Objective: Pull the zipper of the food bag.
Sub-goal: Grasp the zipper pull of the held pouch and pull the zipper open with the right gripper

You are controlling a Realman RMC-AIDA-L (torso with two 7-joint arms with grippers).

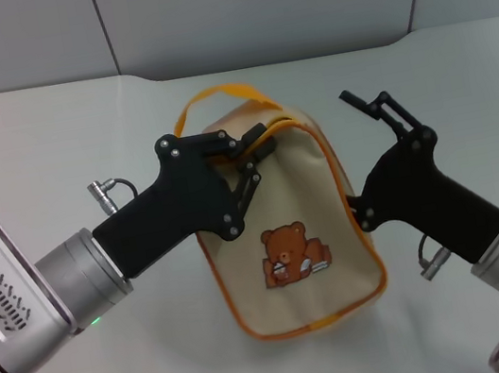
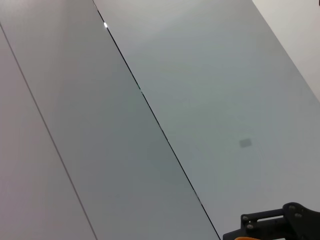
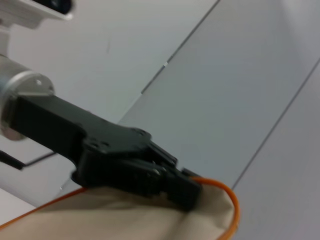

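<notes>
Head view, centre frame: we note left gripper (image 1: pixel 258 153) pinched closed on zipper (image 1: pixel 271 133) atop food bag (image 1: pixel 287 238); right gripper (image 1: pixel 380 107) open, upper right.

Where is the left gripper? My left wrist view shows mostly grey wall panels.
Observer: The left gripper sits at the top edge of the food bag, on the zipper.
Operator: Does it hold the pull tab?
Observer: Cannot tell; the gripper covers that spot in both the head and right wrist views.
Operator: And the right arm?
Observer: The right gripper is beside the bag's right side, its tip clear of the bag.
</notes>
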